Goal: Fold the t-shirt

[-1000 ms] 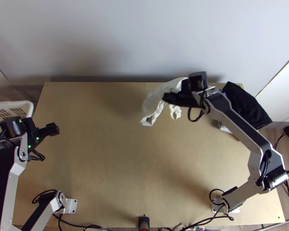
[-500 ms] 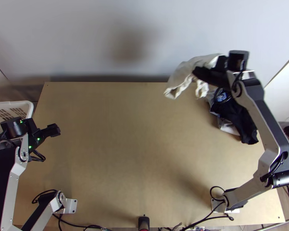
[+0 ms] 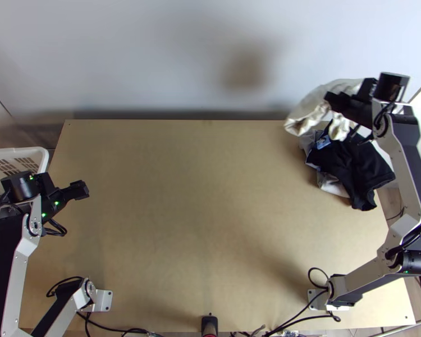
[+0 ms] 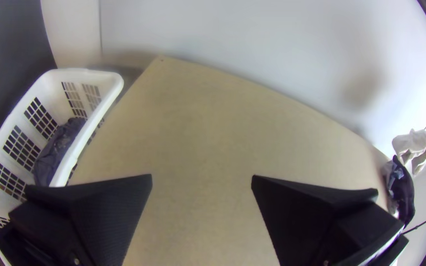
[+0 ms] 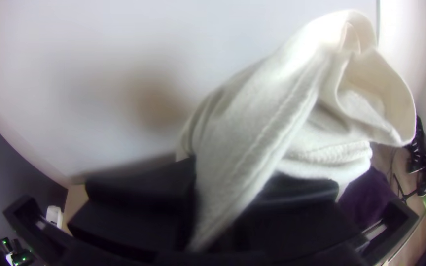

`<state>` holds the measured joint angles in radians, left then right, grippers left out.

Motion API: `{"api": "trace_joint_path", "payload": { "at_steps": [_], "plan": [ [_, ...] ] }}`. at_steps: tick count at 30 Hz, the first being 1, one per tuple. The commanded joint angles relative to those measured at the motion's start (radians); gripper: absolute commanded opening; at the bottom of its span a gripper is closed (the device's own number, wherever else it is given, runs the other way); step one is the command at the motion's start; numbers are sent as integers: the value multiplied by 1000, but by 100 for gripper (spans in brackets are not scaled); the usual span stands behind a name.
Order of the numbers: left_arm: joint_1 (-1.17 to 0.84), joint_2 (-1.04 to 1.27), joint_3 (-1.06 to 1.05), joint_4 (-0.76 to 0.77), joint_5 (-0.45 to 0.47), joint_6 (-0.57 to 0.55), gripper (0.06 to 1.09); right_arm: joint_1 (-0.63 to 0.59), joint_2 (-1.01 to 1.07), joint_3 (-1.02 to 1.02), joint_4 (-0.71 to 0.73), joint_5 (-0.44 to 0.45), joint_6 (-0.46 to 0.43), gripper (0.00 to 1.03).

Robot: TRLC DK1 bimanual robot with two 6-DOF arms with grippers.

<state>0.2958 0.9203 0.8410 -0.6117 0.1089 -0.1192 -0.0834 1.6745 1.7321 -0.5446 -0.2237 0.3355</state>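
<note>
Hanging bunched, the off-white cloth t-shirt (image 3: 310, 114) is clamped in the right gripper (image 3: 333, 100), seemingly for stacking on the black-and-white clothes pile (image 3: 353, 168); the left gripper (image 4: 201, 178) is spread wide, empty.

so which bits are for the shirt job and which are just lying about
For the job:
- white shirt, bunched in the right gripper
- table, likely for folding

Probably just lying about:
- dark clothes, piled at the table's far right
- laundry basket, with dark cloth inside

Passage: over mid-table (image 3: 210, 196).
Left: laundry basket (image 3: 41, 156), left gripper (image 3: 82, 190). Far right: clothes pile (image 3: 353, 171), white t-shirt (image 3: 311, 109) and right gripper (image 3: 341, 98) above.
</note>
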Motion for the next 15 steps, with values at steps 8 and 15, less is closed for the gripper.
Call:
{"api": "trace_joint_path", "payload": {
  "at_steps": [8, 15],
  "plan": [
    [0, 0, -11, 1, 28, -10, 104, -214, 5, -89, 87, 57, -148, 3],
    [2, 0, -22, 1, 29, 1, 104, -262, -16, -166, 87, 58, -193, 3]
  ]
}}
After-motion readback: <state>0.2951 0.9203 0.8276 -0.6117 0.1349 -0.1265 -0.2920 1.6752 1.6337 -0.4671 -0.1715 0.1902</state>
